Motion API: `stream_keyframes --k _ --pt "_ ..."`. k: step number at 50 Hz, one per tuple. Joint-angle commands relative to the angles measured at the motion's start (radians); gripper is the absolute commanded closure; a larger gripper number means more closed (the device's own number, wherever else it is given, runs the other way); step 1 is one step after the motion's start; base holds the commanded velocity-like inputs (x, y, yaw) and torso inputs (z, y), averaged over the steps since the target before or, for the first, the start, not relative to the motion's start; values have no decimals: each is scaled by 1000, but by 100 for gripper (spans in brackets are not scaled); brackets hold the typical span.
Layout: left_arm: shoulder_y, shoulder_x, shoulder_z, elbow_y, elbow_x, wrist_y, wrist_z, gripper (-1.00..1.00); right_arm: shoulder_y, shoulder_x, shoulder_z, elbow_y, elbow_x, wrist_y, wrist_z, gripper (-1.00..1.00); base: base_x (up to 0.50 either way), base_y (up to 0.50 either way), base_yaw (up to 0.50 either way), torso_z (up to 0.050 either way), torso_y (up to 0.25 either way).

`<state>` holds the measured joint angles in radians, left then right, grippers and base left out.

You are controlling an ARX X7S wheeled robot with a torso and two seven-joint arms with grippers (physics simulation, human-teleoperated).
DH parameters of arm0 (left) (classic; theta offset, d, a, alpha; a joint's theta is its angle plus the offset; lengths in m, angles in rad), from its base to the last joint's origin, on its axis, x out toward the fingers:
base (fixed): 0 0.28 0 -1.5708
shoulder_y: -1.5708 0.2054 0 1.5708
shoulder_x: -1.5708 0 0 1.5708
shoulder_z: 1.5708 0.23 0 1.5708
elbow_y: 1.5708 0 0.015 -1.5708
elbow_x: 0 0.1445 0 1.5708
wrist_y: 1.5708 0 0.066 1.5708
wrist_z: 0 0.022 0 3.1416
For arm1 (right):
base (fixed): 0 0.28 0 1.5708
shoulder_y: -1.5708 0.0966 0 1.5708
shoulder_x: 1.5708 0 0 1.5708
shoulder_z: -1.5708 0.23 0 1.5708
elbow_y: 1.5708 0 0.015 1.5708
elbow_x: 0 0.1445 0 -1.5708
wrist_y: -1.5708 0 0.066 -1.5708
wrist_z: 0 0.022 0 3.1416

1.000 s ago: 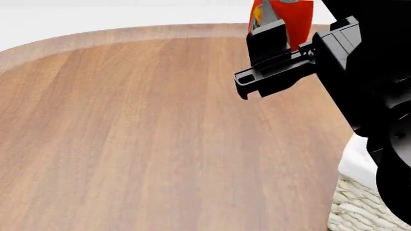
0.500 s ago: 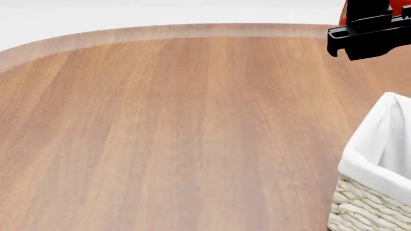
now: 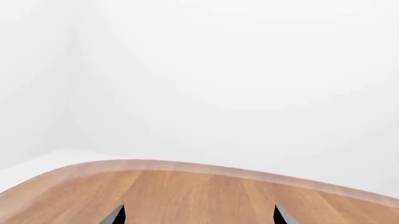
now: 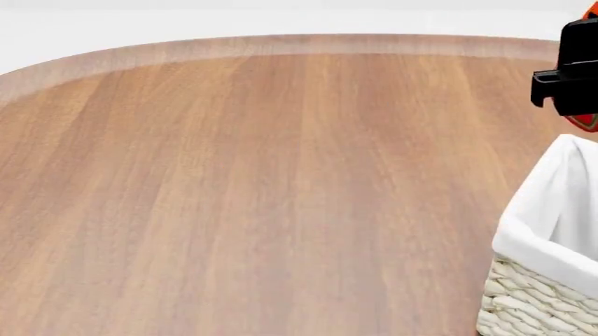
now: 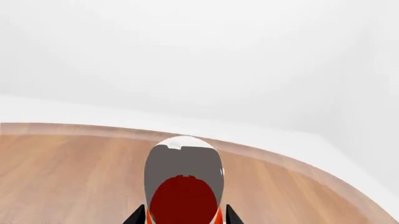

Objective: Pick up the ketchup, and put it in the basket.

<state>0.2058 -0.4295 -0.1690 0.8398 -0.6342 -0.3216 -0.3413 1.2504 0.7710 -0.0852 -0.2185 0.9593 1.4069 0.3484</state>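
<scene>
While the right claw (image 4: 572, 84) shows only as a black block at the far right edge of the head view, a sliver of the orange-red ketchup (image 4: 587, 122) peeks out just below it, and another speck of orange sits above it at the frame's top corner. In the right wrist view the ketchup (image 5: 184, 186) fills the space between the two dark fingertips (image 5: 136, 216), which press against its sides, so that claw is closed around the bottle and carries it in the air above the wooden surface (image 4: 262, 182). The bottle's pale end faces away from the camera, toward the curved far edge of the surface.

Directly below the held bottle in the head view stands the basket (image 4: 537, 301), its white liner folded over the woven wall; only its near-left corner is in frame, at the lower right.

The left claw (image 3: 196, 219) shows two dark fingertips (image 3: 115, 215) set well apart with nothing between them, over bare wood near the rounded edge.
</scene>
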Motion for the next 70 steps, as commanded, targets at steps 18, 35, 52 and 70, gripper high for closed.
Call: stream_keyframes --k 18,35,52,70 --pt "19 -11 -7 11 -5 12 -7 -100 -96 40 -37 176 -105 -132 -33 100 0 0 0 0 1" --pt "43 -15 -13 16 -6 26 -7 -100 -159 -6 -101 307 -199 -291 -72 100 0 0 0 0 1" --pt "96 -14 -17 21 17 60 7 -100 -132 -74 -187 522 -312 -434 -117 100 0 0 0 0 0" --pt "127 -22 -32 41 9 76 6 -100 -148 -57 -150 542 -318 -427 -60 100 0 0 0 0 1"
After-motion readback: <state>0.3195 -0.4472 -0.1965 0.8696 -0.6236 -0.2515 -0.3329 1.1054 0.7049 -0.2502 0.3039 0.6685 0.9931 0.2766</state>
